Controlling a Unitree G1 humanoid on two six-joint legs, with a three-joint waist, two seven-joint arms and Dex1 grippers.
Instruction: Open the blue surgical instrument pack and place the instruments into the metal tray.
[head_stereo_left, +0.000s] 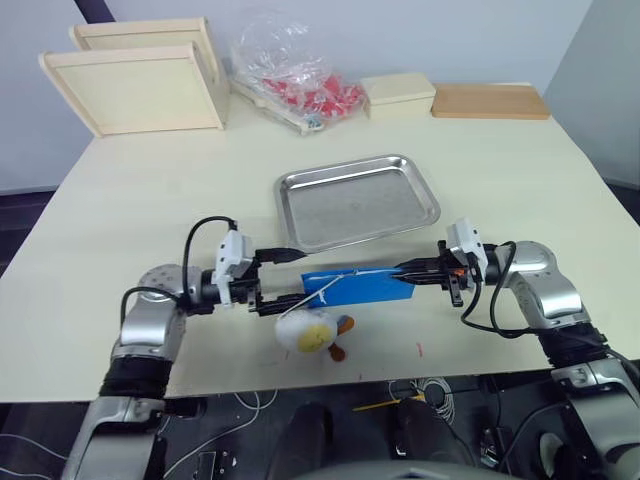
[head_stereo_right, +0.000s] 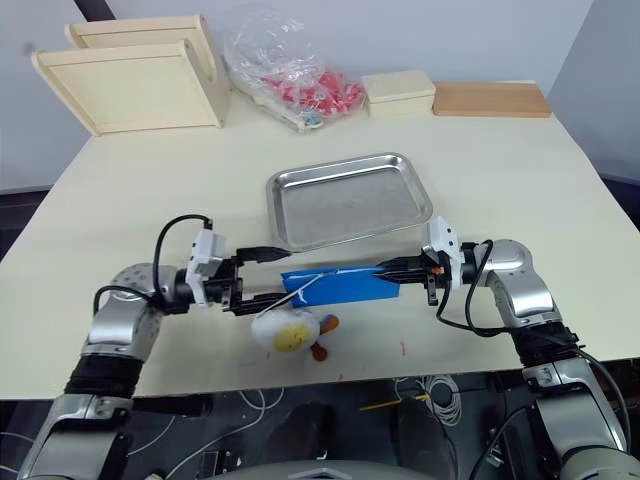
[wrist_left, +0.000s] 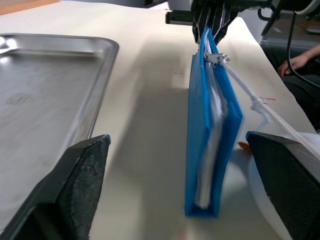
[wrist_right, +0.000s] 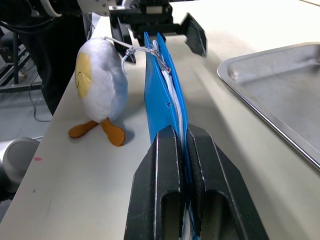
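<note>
A: Is any writing to be read?

B: None can be made out. A white plush duck (head_stereo_left: 312, 333) is seen nearest, a smiling yellow patch on it, corded to the zip pull.

A: And the blue pack (head_stereo_left: 358, 287)?

B: It is held on edge above the table (head_stereo_left: 120, 190), white lining shown in the slit. Its end is pinched by the right gripper (wrist_right: 182, 150); the left gripper (head_stereo_left: 272, 276) is spread wide at the other end. The metal tray (head_stereo_left: 430, 196) is found at twelve o'clock beyond it.
</note>
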